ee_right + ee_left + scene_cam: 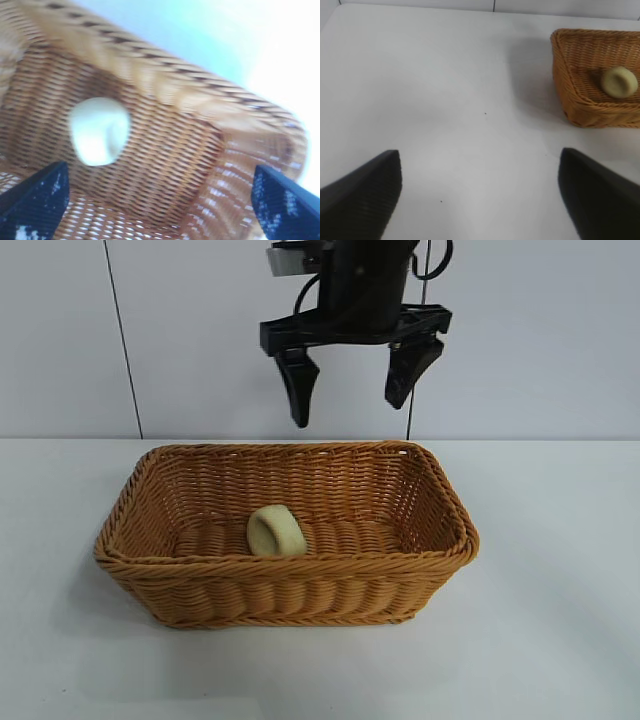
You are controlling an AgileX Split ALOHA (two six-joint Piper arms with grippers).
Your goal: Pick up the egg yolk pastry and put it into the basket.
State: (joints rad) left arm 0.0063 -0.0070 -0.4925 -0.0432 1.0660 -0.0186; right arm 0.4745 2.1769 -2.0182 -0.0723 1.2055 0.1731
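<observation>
Egg yolk pastry down inside the basket, resting on the woven floor, tipped on edge with its dimpled face turned toward the basket's left end, slightly left of the basket's middle and close to the near wall. Right gripper hanging above the basket's far rim, pointing down, fingers spread wide with nothing between them, well clear of the pastry, which sits below and a little to the left of it. Left gripper off to one side of the basket, over bare white table, fingers also wide apart and empty, well away from the pastry.
</observation>
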